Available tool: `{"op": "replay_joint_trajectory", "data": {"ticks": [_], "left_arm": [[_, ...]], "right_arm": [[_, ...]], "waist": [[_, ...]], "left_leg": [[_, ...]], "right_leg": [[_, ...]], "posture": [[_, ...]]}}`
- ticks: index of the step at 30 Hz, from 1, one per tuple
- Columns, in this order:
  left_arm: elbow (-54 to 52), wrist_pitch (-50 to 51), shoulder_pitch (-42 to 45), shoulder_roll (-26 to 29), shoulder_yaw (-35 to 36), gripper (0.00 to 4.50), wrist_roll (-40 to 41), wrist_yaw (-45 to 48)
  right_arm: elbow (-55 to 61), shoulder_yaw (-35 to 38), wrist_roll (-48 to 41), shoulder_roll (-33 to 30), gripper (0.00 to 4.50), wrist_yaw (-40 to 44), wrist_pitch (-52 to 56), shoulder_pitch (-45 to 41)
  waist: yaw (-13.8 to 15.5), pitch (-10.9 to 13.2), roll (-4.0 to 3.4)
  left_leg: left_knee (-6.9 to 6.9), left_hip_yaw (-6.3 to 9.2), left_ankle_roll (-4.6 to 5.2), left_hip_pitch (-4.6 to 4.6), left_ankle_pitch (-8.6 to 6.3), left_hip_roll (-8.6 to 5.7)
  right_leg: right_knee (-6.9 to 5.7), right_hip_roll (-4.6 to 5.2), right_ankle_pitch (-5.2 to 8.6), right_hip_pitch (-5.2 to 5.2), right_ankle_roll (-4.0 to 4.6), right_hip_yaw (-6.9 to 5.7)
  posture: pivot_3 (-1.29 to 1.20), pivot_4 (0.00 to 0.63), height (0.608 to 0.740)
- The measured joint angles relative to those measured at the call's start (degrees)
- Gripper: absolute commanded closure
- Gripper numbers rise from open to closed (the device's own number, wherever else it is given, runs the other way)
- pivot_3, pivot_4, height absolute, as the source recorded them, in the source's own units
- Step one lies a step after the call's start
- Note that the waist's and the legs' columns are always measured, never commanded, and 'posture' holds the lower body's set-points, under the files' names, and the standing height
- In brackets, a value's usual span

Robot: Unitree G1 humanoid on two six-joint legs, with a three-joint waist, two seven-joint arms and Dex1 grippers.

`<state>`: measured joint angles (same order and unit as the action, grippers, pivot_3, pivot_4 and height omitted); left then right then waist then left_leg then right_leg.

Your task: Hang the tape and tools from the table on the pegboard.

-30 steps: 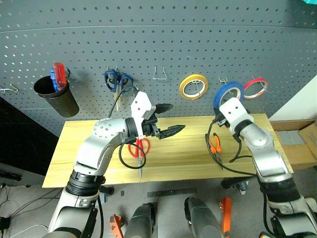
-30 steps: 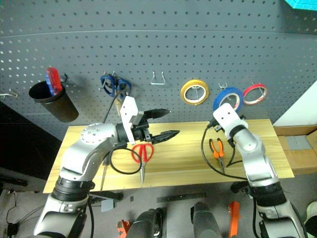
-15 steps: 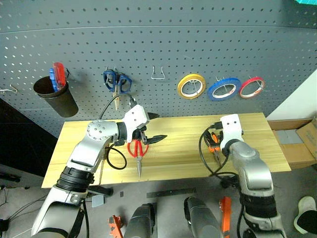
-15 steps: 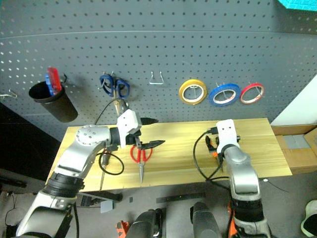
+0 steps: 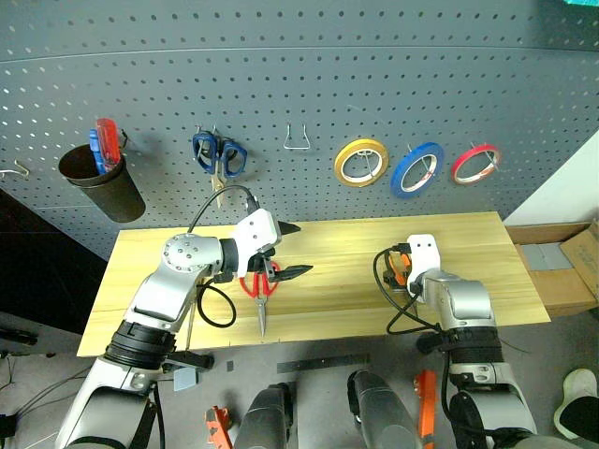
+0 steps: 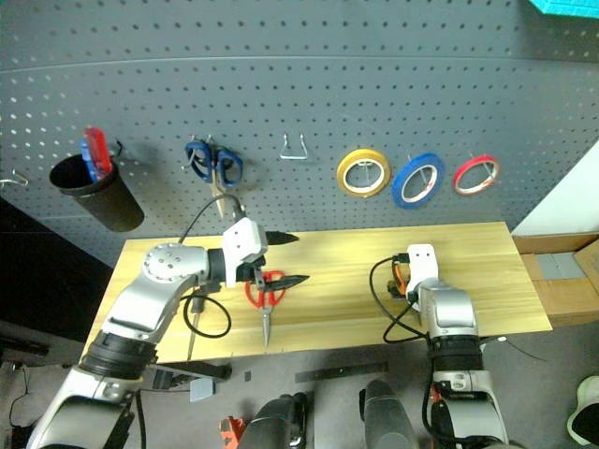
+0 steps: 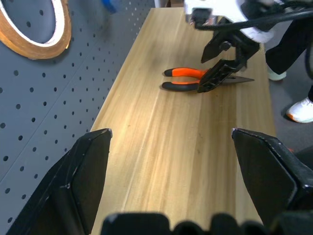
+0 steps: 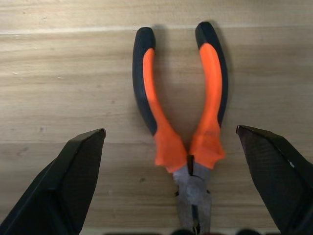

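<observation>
On the light wooden counter (image 5: 337, 281), going left to right, a slim screwdriver (image 5: 190, 318) lies near the front edge, partly hidden by the left arm. Next, the red-handled scissors (image 5: 261, 292) lie flat, blades toward the robot. The left gripper (image 5: 293, 251) hovers above them with its jaws spread wide and empty, not lined up to take them. Further right, the orange-and-black needle-nose pliers (image 8: 185, 129) lie flat on the wood, and the right gripper (image 7: 221, 62) hangs just over them, jaws at full spread with nothing between; I judge a grasp is about to follow.

On the dark grey perforated pegboard (image 5: 374, 75) above, the flat blue tape roll (image 5: 416, 169) already hangs on a hook between a yellow roll (image 5: 363, 162) and a thin red roll (image 5: 474, 163); that part looks done.

The head views hide most of the pliers behind the right wrist. The right wrist view shows all but their nose tips, handles splayed, centred between the fingers.
</observation>
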<state>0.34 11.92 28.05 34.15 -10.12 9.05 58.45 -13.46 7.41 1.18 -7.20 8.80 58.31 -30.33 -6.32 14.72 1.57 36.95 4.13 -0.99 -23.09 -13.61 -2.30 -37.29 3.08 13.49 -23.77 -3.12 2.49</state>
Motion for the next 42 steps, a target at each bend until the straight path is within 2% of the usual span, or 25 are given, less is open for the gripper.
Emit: {"op": "replay_joint_trajectory", "data": {"ticks": [8,11,14,15,20,24,28,31,33,37,42], "left_arm": [[-0.7,0.5,-0.3,0.0,0.0,0.28,0.0,-0.3],[-0.8,0.5,-0.3,0.0,0.0,0.28,0.0,-0.3],[-0.8,0.6,-0.3,0.0,0.0,0.28,0.0,-0.4],[-0.8,0.7,-0.3,0.0,0.0,0.28,0.0,-0.4],[-3.8,4.2,-4.4,0.1,2.7,0.28,2.7,-0.8],[-5.6,7.8,-8.6,0.7,8.5,0.28,6.6,-3.3],[-8.5,10.0,-13.3,1.5,16.3,0.28,9.7,-6.8],[-10.1,11.6,-15.3,1.5,20.5,0.28,12.4,-9.1],[-11.3,12.0,-16.1,-0.5,24.7,0.28,15.6,-11.6],[-12.5,12.6,-16.2,-1.8,28.8,0.28,20.1,-14.2],[-13.3,11.8,-16.1,-2.2,30.7,0.28,20.6,-17.2]], "right_arm": [[-14.2,-1.7,-0.2,-1.4,0.04,-0.2,-7.0,-5.1],[-18.2,-2.6,-0.1,-2.0,0.63,0.0,-9.4,-7.1],[-21.1,-3.3,-0.1,-2.5,1.66,0.2,-11.6,-8.5],[-21.7,-3.4,-0.2,-2.6,1.84,0.2,-12.0,-8.8],[-22.6,-2.7,-0.5,-2.6,1.86,-0.7,-12.8,-9.1],[-12.3,-2.0,-1.8,-1.5,1.86,-1.6,-8.2,-5.5],[13.1,-5.2,-3.3,2.4,1.86,-1.9,0.5,0.3],[28.9,-10.0,-4.5,5.2,1.86,-2.5,5.6,1.0],[38.2,-14.0,-4.9,7.4,1.86,-3.0,7.6,0.6],[42.5,-17.6,-5.9,9.9,1.86,-2.9,6.6,-6.2],[35.1,-15.3,-6.0,11.1,1.86,-2.8,-2.0,-18.2]], "waist": [[-0.1,0.0,0.00],[-0.1,0.0,0.00],[-0.1,0.0,0.01],[-0.1,0.0,0.01],[-0.2,0.0,0.00],[-0.2,0.0,0.00],[-0.3,0.0,-0.01],[-0.1,0.0,0.00],[0.0,0.0,0.00],[0.3,-0.1,0.14],[1.1,-0.2,0.28]], "left_leg": [[0.03,-0.03,0.00,0.02,0.01,-0.01],[0.02,0.00,-0.01,0.03,0.01,0.00],[0.04,-0.01,-0.01,0.04,0.01,-0.01],[0.05,-0.01,-0.01,0.04,0.01,-0.01],[0.06,-0.01,-0.01,0.08,0.01,0.01],[0.07,-0.03,-0.03,-0.07,0.02,0.03],[0.05,-0.02,-0.05,-0.16,0.02,0.16],[0.06,0.07,-0.15,-0.16,0.09,0.16],[0.07,0.10,-0.23,-0.16,0.13,0.13],[0.11,0.14,-0.31,-0.14,0.21,0.06],[0.05,0.21,-0.41,-0.12,0.31,0.08]], "right_leg": [[-0.10,-0.01,0.00,0.00,0.00,0.02],[-0.13,-0.02,0.00,0.00,0.00,-0.01],[-0.16,-0.02,0.00,0.00,0.00,0.01],[-0.18,-0.02,0.00,0.01,0.00,0.01],[-0.28,-0.02,0.01,0.00,0.00,0.03],[-0.50,-0.01,0.01,-0.31,0.00,0.07],[-0.60,0.00,0.01,-0.51,0.01,0.10],[-0.60,0.00,0.02,-0.49,0.01,0.00],[-0.59,0.02,0.02,-0.48,0.01,0.00],[-0.59,0.01,-0.03,-0.45,0.07,-0.07],[-0.60,-0.01,-0.12,-0.46,0.22,-0.16]], "posture": [[-0.12,0.217,0.740],[-0.12,0.215,0.740],[-0.12,0.214,0.740],[-0.13,0.213,0.740],[-0.13,0.213,0.740],[-0.12,0.215,0.740],[-0.12,0.215,0.740],[-0.10,0.208,0.740],[-0.10,0.205,0.740],[-0.09,0.188,0.740],[-0.07,0.176,0.740]]}}
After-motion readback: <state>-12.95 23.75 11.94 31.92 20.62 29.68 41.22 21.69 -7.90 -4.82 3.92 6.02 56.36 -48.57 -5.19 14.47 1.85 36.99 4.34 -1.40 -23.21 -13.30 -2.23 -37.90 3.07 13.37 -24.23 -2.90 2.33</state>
